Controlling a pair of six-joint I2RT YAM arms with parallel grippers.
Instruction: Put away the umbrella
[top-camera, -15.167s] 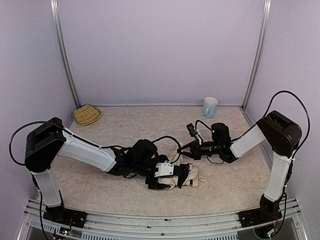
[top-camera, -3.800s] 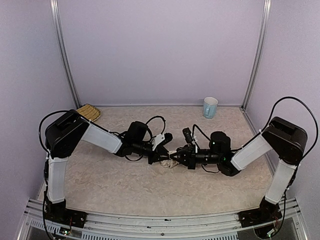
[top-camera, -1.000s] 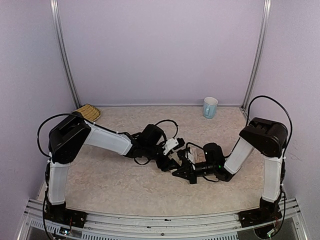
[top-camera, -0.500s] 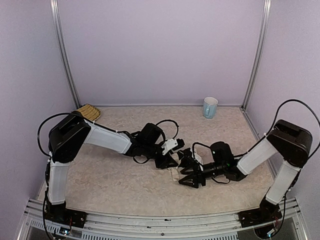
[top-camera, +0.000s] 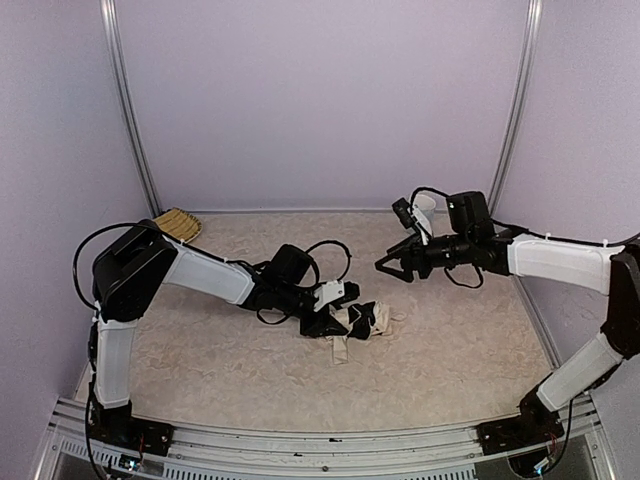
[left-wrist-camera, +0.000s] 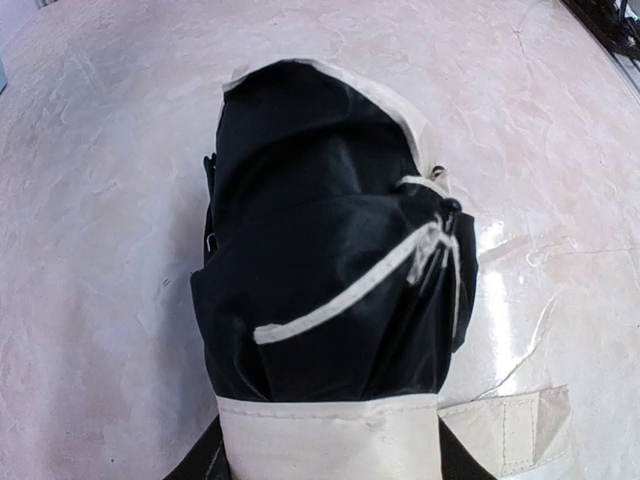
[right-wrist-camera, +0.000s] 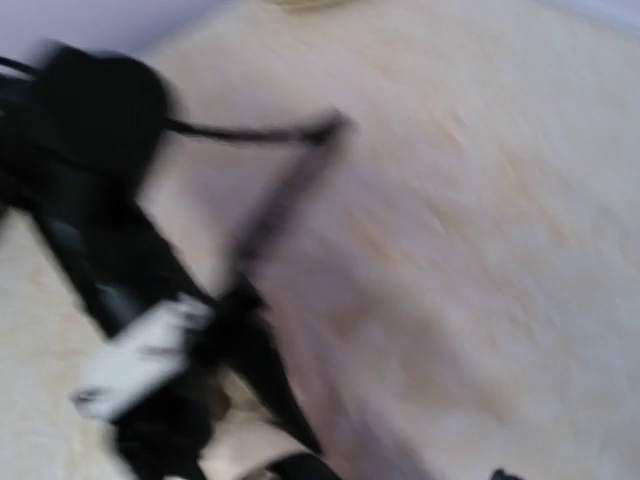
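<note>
The umbrella (top-camera: 362, 320) lies folded in the middle of the table, a short bundle of black lining with cream edging. In the left wrist view the umbrella (left-wrist-camera: 330, 300) fills the frame, a cream band round its near end and a cream strap (left-wrist-camera: 505, 432) lying flat beside it. My left gripper (top-camera: 340, 322) is low on the table, shut on the bundle's near end, one jaw pressed against each side of the cream band. My right gripper (top-camera: 388, 268) hangs open and empty in the air, up and to the right of the umbrella. The right wrist view is motion-blurred.
A woven straw basket (top-camera: 173, 226) sits at the back left corner. A pale blue mug (top-camera: 421, 212) stands at the back right, partly hidden behind my right arm. Lilac walls with metal posts close in three sides.
My right gripper opened, let go of the umbrella and swung up and back to the right. My left gripper closed on the bundle and stayed low beside it.
</note>
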